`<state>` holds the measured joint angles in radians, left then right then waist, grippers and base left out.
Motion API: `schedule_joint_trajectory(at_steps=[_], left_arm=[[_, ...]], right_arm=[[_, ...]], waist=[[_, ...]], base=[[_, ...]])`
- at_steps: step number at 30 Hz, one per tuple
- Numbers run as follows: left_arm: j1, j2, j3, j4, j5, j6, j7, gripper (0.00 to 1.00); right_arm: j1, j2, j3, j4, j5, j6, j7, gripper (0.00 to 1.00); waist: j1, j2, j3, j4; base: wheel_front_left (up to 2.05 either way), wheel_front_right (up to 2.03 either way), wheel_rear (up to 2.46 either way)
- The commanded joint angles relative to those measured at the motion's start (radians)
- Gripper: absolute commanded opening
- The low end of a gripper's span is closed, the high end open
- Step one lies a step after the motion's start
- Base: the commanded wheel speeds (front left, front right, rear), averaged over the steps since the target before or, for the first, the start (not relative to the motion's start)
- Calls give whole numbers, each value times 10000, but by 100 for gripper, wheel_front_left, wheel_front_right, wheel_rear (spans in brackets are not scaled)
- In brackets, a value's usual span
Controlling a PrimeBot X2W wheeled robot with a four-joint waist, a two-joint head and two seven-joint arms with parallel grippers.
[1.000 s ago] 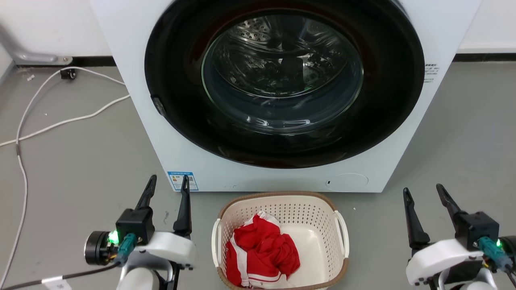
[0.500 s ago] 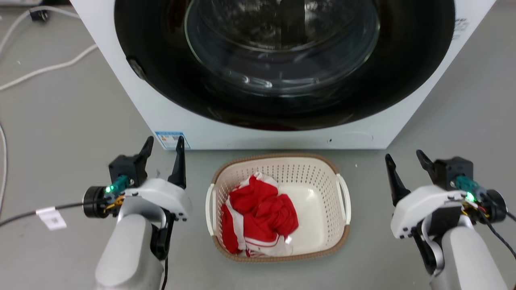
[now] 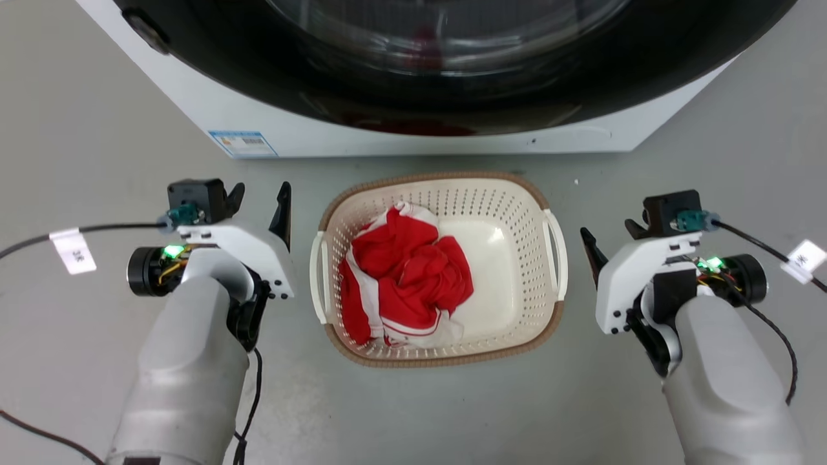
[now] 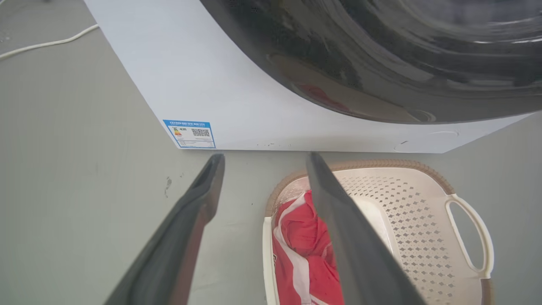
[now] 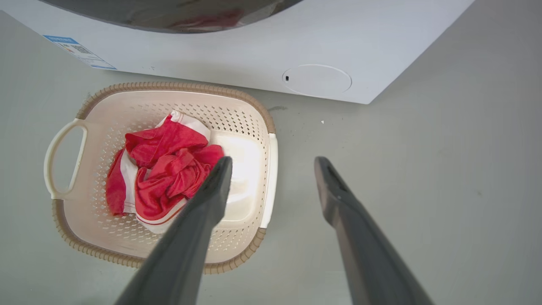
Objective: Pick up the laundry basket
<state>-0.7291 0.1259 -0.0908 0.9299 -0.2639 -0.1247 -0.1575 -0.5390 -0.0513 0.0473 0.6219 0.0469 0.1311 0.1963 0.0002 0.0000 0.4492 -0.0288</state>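
Observation:
The laundry basket (image 3: 491, 200) stands on the grey floor just in front of the washer, cream with a brown rim, holding a crumpled red and white garment (image 3: 407, 271). My left gripper (image 3: 263, 187) is open beside the basket's left handle (image 3: 316, 278), a small gap away. My right gripper (image 3: 607, 229) is open close to the right handle (image 3: 561, 252). Neither touches the basket. In the left wrist view the open left gripper (image 4: 266, 156) points past the basket (image 4: 406, 203). The right wrist view has the open right gripper (image 5: 274, 159) beside the basket's (image 5: 139, 106) right side.
A white front-loading washer (image 3: 413, 139) with a dark round door rises right behind the basket, with a blue label (image 3: 242, 143) low on its front. A white cable (image 4: 46, 42) lies on the floor far left. Bare grey floor runs along both sides and in front of the basket.
The head camera has tilted down, so the washer slid up the picture and the basket sits mid-frame. Both open grippers have come in closer to the basket's sides, the right one most.

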Motion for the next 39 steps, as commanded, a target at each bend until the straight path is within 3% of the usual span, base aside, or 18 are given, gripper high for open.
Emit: schedule_joint_trajectory(at_steps=[1, 7, 17, 30, 39], left_arm=[[-317, 72, -85, 254, -111, -35, 126, 100], [-1117, 34, -791, 1294, -781, -59, 922, 100], [-1833, 490, -2231, 1844, -2297, -54, 2502, 100], [-2717, 934, -3629, 1795, -3445, -55, 3363, 100], [-3150, 847, -4423, 2035, -4041, -56, 3427, 100]], right_arm=[[-349, 21, 72, 298, 38, -7, 68, 100], [-1432, 21, 451, 1969, 371, -7, 380, 100], [-3050, 21, 1210, 4013, 1126, -7, 580, 100], [-4669, 21, 2169, 5330, 1952, -7, 735, 100], [-5193, 21, 2471, 5992, 2305, -7, 575, 100]], waist=[[-2, 0, 439, -76], [-2, 0, 1050, -164], [-2, 0, 2015, -277], [-2, 0, 3231, -267], [-2, 0, 3786, -159]], base=[[0, 0, 0], [0, 0, 0], [0, 0, 0], [0, 0, 0], [0, 0, 0]])
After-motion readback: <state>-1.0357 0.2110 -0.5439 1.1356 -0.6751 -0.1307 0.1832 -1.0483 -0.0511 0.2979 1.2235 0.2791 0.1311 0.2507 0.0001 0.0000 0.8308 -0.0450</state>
